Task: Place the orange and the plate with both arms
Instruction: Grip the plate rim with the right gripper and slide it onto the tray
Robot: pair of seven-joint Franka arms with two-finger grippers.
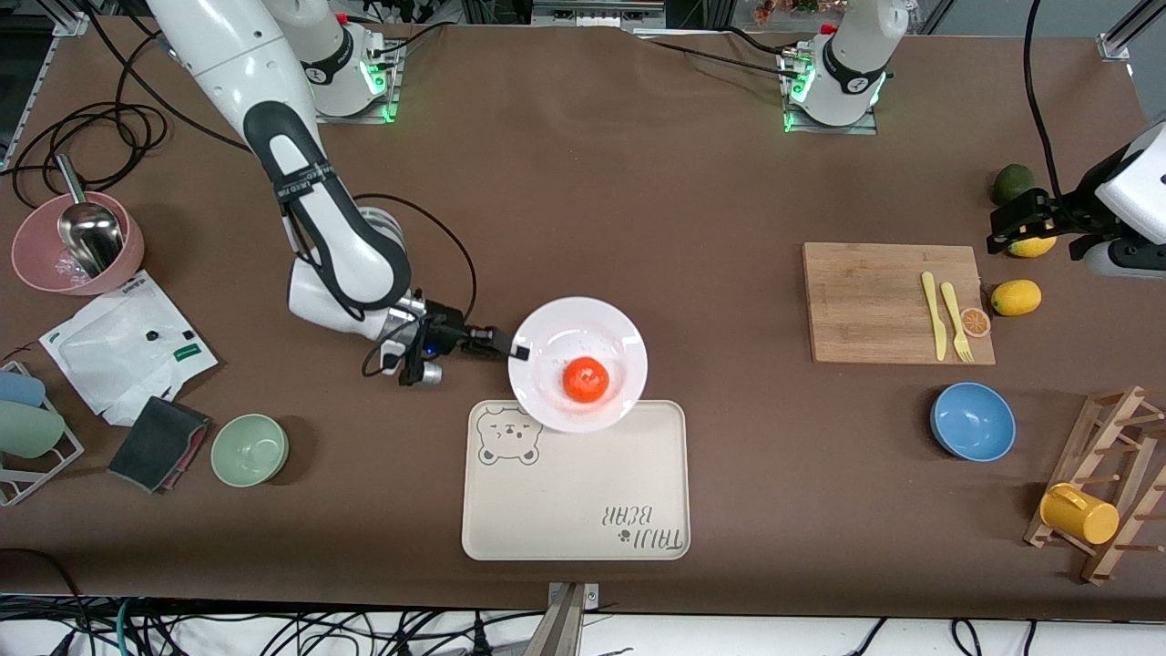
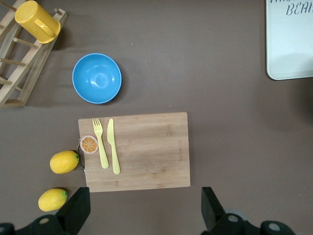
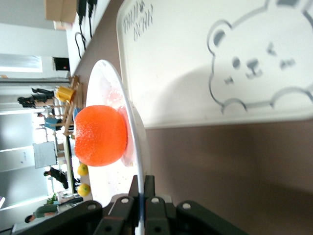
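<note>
1. one plate [image 1: 577,363], carrying the orange [image 1: 585,379], is being held over the tray [image 1: 574,492] edge, its rim clamped by the right gripper [image 1: 512,349] fingers.
2. it is best being kept level while lowered.
3. the left gripper [image 2: 142,208] is waiting, fingers apart, over the cutting board [image 2: 137,152].

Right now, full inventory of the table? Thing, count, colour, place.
orange: 1, orange-red, on the plate
plate: 1, white, held over the tray's edge
tray: 1, cream, nearest the front camera
cutting board: 1, wood, toward the left arm's end
fork and knife: 2, yellow, on the board
orange-slice disc: 1, orange, at the board's edge
lemons: 2, yellow, beside the board
avocado: 1, dark green, farther than the lemons
blue bowl: 1, nearer than the board
green bowl: 1, toward the right arm's end
pink bowl: 1, holds a metal scoop
yellow cup: 1, on the wooden rack
right gripper: shut on the plate's rim
left gripper: open, over the board's edge
</note>
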